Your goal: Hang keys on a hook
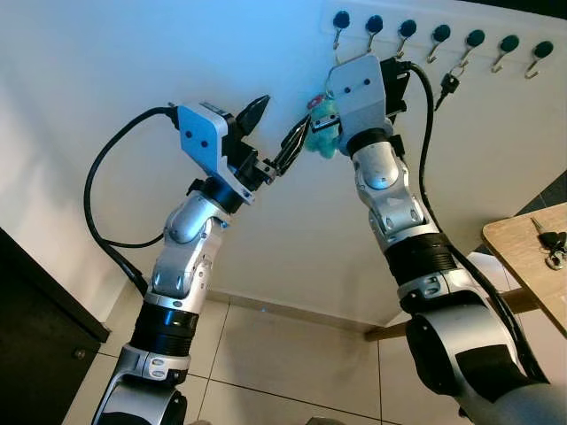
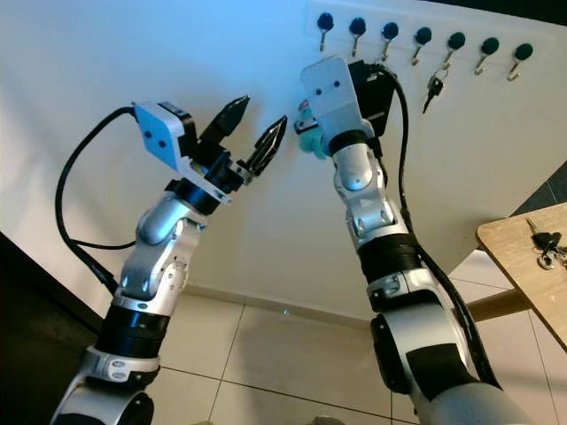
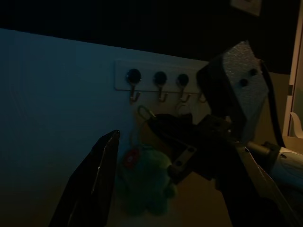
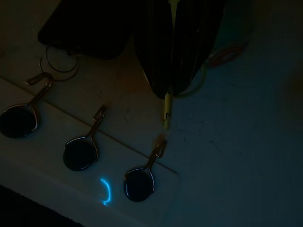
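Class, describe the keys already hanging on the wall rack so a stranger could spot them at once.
Find the white hook rack high on the wall, with its row of seven dark-knobbed hooks. The hanging keys dangle from the fifth hook from the left, beside the right gripper's cable; no other hook holds anything.

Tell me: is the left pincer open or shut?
Open: the left pincer shows two black fingers spread apart, holding nothing, beside the wall.

hook rail high on wall; keys on table, right
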Motion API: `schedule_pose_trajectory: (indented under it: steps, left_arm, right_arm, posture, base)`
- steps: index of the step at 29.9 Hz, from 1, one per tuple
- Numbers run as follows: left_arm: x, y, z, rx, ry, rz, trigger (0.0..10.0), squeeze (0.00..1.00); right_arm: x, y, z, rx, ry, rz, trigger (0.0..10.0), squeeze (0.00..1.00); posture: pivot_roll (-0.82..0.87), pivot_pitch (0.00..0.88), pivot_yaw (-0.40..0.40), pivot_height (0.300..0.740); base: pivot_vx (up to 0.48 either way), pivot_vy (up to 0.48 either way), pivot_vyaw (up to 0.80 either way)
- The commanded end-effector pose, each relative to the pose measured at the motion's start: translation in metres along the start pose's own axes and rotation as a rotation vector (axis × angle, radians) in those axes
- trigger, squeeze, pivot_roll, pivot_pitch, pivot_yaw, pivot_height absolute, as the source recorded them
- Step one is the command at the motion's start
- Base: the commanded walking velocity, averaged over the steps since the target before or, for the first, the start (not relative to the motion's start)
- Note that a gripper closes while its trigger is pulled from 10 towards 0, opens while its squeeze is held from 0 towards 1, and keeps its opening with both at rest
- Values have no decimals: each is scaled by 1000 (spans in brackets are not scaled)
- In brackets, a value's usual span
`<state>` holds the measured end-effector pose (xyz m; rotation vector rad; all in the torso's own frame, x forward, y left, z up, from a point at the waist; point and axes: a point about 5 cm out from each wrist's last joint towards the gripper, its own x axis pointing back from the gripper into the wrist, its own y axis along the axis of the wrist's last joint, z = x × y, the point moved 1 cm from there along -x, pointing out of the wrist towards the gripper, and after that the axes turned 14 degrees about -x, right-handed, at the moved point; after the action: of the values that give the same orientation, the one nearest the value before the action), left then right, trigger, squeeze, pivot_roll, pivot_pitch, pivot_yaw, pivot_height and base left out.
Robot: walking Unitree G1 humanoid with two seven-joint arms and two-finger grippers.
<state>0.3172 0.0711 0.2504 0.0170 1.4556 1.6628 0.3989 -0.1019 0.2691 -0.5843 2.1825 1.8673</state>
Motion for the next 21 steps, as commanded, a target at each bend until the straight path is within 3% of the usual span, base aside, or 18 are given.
schedule_pose_trajectory:
  steps: [1, 9, 14, 21]
  left_arm:
    - [-4, 3, -6, 8, -20, -15, 10000, 0]
    - [-4, 5, -5, 9, -13, -20, 10000, 0]
    - [-4, 5, -6, 13, -16, -23, 10000, 0]
    - [-4, 5, -6, 11, -19, -23, 10000, 0]
  right_arm:
    - [-1, -1, -2, 4, 10, 1, 10000, 0]
    - [0, 9, -1, -5, 11, -73, 10000, 0]
    - [-1, 26, -6, 16, -27, -177, 10000, 0]
    - [-4, 22, -11, 36, -58, -149, 10000, 0]
  posture:
    - [41, 76, -80, 740]
    - [40, 75, -80, 740]
    - [40, 66, -81, 740]
    - [40, 63, -83, 740]
  base:
    - [0, 0, 0]
    - [0, 0, 0]
    - [0, 0, 0]
    - [0, 0, 0]
